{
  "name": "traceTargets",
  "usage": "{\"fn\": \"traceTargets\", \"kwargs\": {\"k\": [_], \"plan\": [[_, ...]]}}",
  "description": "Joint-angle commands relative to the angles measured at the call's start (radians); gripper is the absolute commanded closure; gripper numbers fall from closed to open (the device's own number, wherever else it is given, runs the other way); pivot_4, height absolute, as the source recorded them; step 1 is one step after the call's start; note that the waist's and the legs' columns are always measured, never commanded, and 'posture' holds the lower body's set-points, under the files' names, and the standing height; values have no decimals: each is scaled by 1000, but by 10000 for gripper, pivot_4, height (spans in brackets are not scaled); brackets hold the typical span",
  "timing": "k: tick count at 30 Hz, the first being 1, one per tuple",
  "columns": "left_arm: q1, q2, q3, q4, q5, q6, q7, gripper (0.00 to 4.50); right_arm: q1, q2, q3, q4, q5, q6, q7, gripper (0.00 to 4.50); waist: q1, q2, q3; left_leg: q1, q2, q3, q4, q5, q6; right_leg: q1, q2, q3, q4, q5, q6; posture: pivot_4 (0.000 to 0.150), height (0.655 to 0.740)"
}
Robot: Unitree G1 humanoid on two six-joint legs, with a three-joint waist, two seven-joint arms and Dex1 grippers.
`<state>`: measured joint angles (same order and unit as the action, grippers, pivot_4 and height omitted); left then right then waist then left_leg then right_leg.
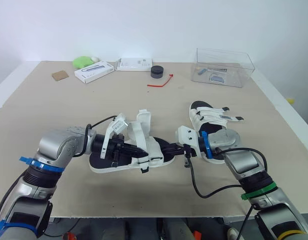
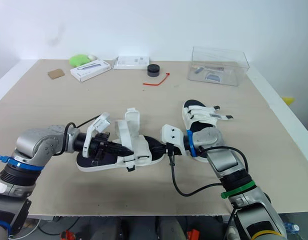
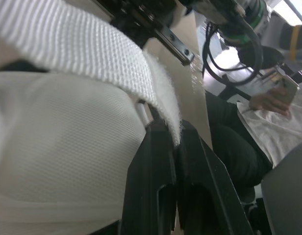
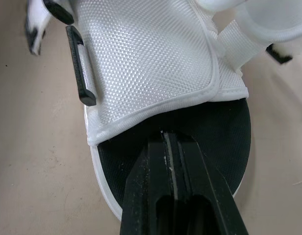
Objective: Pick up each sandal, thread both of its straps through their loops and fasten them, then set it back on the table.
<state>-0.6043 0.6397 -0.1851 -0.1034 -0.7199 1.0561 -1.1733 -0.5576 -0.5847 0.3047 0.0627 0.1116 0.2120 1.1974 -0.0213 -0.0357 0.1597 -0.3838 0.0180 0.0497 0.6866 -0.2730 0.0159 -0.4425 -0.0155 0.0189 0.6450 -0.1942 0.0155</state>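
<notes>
Sandals, two in all, are on the table (image 1: pixel 54 110), a wide beige top whose near edge runs along the bottom of the frame and whose far edge meets the wall at the top. A bare band crosses the middle of the frame between the sandals and the row of things at the far edge. The left side is bare out to its edge.

A clear box (image 1: pixel 224 66) at upper right holds a few small items, one bluish, too small to name.

The first sandal (image 1: pixel 144 145) is at lower centre, close to the near edge, with its white straps loose and standing up. I cannot tell whether its sole rests on the table. The second sandal (image 1: pixel 214 122) lies right of centre, just beside the right arm.

The left gripper (image 3: pixel 174 126) is closed, pinching a white woven strap (image 3: pixel 82 49) of the first sandal. The right gripper (image 4: pixel 169 137) has its fingers pressed together, tips at the hem of the white upper over the black footbed. I cannot tell whether they pinch anything.

Along the far edge, from upper left to centre, are:
- two white boxes (image 1: pixel 94 71) (image 1: pixel 134 64)
- one green lump (image 1: pixel 83 62)
- one brown card (image 1: pixel 59 75)
- one black puck (image 1: pixel 157 71)
- one red strip (image 1: pixel 161 82)
</notes>
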Motion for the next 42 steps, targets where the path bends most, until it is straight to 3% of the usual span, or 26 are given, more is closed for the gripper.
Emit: {"fn": "traceTargets", "kwargs": {"k": [1,4,5,7,16,33,37,42], "plan": [[-5,-1,44,-56,-50,31,16,44590,-6,-10,3,10,-16,-5,0,45000,0,0,0,0,0,0,0,0,0,0,0,0,0,0,0,1500,7400],[-13,-5,69,-54,-72,52,30,44590,-7,-9,4,13,-17,-9,2,45000,0,0,0,0,0,0,0,0,0,0,0,0,0,0,0,1500,7400],[-17,-6,81,-53,-64,31,40,38861,-8,-9,5,15,-18,-12,2,45000,0,0,0,0,0,0,0,0,0,0,0,0,0,0,0,1500,7400],[-24,-3,99,-50,-64,20,51,33838,-10,-9,6,17,-19,-15,3,45000,0,0,0,0,0,0,0,0,0,0,0,0,0,0,0,1500,7400],[-78,-16,191,23,-116,62,94,33838,-7,-10,11,23,-20,-26,5,45000,0,0,0,0,0,0,0,0,0,0,0,0,0,0,0,1500,7400],[-63,-60,188,41,-130,83,157,33838,2,-14,13,13,-23,-25,6,45000,0,0,0,0,0,0,0,0,0,0,0,0,0,0,0,1500,7400],[-61,-70,183,58,-114,66,167,44398,2,-16,15,10,-25,-26,8,45000,0,0,0,0,0,0,0,0,0,0,0,0,0,0,0,1500,7400],[-32,-44,159,19,-112,68,139,44398,-5,-16,13,18,-27,-27,10,45000,0,0,0,0,0,0,0,0,0,0,0,0,0,0,0,1500,7400]]}}
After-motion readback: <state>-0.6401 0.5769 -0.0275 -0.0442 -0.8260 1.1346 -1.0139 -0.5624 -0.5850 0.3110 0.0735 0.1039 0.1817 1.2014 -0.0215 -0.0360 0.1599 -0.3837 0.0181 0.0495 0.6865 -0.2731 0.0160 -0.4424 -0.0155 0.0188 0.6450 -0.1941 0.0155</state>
